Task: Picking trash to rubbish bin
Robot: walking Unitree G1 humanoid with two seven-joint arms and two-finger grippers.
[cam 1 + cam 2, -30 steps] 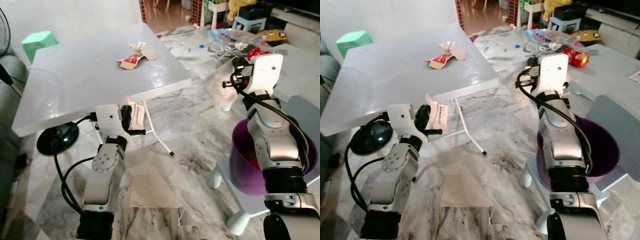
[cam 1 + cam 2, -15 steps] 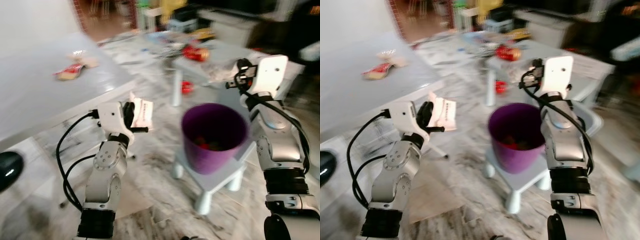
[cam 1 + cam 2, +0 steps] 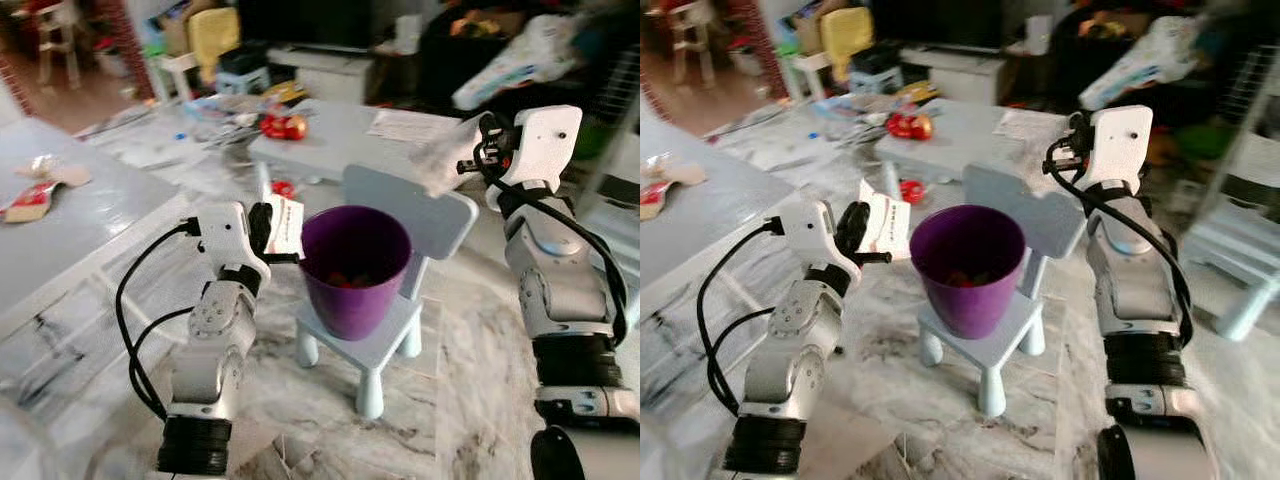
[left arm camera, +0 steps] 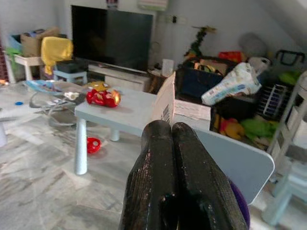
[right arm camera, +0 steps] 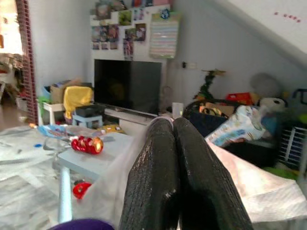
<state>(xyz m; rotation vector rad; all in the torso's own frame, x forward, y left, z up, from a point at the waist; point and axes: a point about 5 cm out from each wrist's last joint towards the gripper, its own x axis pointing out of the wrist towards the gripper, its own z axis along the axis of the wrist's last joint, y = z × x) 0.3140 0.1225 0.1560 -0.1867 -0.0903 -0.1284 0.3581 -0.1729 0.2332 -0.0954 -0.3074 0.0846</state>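
The left gripper (image 3: 268, 228) is raised at chest height with its black fingers (image 4: 171, 158) pressed together on a flat white paper wrapper (image 3: 285, 224), which stands upright out of the fingertips. Just beside that gripper, on its inner side and slightly lower, sits the purple rubbish bin (image 3: 355, 268), open-topped, with some reddish scraps at its bottom. The bin rests on the seat of a small pale blue chair (image 3: 432, 214), whose backrest rises behind it.

The right gripper (image 3: 478, 156) is held higher, on the far side of the bin and above the chair back, its fingers (image 5: 165, 158) closed on a piece of thin translucent plastic (image 3: 443, 162) that hangs toward the bin.

Beyond both grippers stands a low light blue table (image 3: 345, 128) with a red toy (image 3: 283, 126) on it. Off to the left gripper's outer side, a white tabletop (image 3: 70, 225) carries more wrappers (image 3: 40, 188). Farthest back is a dark television (image 4: 111, 32).
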